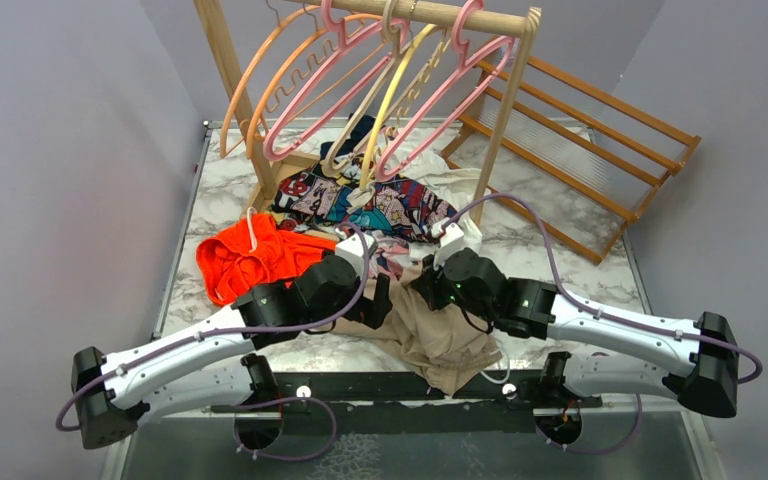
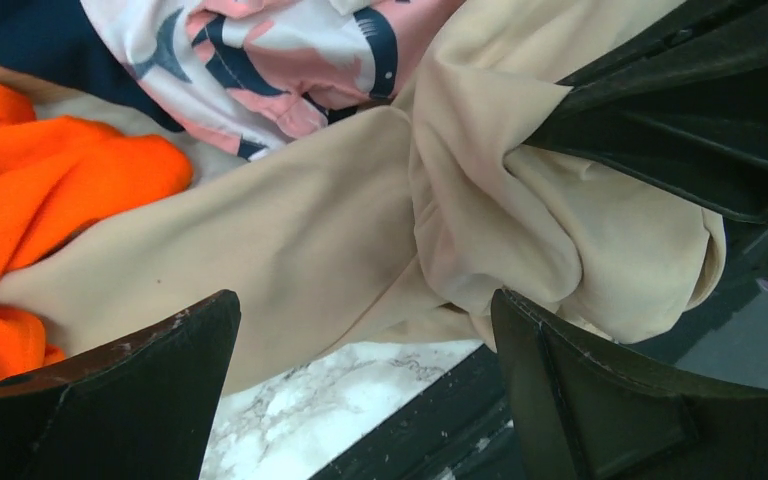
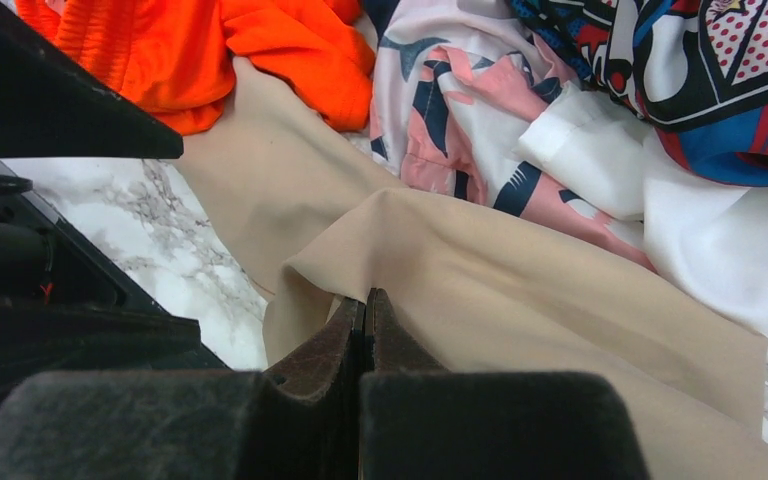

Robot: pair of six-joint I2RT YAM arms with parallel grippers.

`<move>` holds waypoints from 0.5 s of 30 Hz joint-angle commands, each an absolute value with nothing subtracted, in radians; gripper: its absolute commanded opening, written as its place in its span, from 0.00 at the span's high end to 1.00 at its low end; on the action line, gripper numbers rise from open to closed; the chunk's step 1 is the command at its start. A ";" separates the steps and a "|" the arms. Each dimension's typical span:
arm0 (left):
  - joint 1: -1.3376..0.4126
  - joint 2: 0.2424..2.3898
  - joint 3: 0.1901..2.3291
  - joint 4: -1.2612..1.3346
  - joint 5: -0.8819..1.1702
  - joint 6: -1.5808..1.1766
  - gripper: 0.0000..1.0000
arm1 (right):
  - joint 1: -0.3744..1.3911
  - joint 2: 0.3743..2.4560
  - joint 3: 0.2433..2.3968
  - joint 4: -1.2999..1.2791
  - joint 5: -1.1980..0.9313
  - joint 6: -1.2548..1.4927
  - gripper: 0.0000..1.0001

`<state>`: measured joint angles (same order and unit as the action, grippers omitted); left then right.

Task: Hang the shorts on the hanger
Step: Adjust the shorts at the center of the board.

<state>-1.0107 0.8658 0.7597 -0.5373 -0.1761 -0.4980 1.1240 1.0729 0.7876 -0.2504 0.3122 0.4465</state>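
Note:
The beige shorts (image 1: pixel 443 342) lie crumpled near the table's front edge between my two grippers. My right gripper (image 1: pixel 423 288) is shut on a fold of the shorts (image 3: pixel 520 290), its jaws (image 3: pixel 365 303) pressed together on the cloth. My left gripper (image 1: pixel 384 302) is open, its fingers (image 2: pixel 120 390) wide apart just short of the shorts (image 2: pixel 310 240), holding nothing. The right gripper's fingers (image 2: pixel 680 110) show pinching the cloth in the left wrist view. Two pink hangers (image 1: pixel 312 100) (image 1: pixel 452 105) hang on the wooden rod at the back.
A bright orange garment (image 1: pixel 255 258) lies left of the shorts. Comic-print cloth (image 1: pixel 380 205) and a white-and-pink print cloth (image 3: pixel 460 110) are piled behind them. Orange and yellow hangers (image 1: pixel 260 90) share the wooden rack (image 1: pixel 505 110). A wooden slatted frame (image 1: pixel 600 140) leans at back right.

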 commanded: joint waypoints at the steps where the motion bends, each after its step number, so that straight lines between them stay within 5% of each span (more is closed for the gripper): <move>1: -1.100 0.840 0.778 -0.463 -0.432 -0.513 0.01 | 1.126 1.067 0.801 -0.209 0.376 0.472 0.99; 8: -1.100 0.607 0.587 -0.250 -0.516 -0.525 0.01 | 1.078 1.075 0.800 -0.206 0.389 0.485 0.99; 15: -1.099 0.422 0.437 -0.090 -0.388 -0.540 0.01 | 0.965 1.017 0.826 -0.260 0.381 0.538 0.99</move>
<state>-1.0973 0.4637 0.4690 -0.2161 -0.4385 -0.5175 1.0126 1.0695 0.7921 -0.2367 0.3531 0.4957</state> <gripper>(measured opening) 0.989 0.013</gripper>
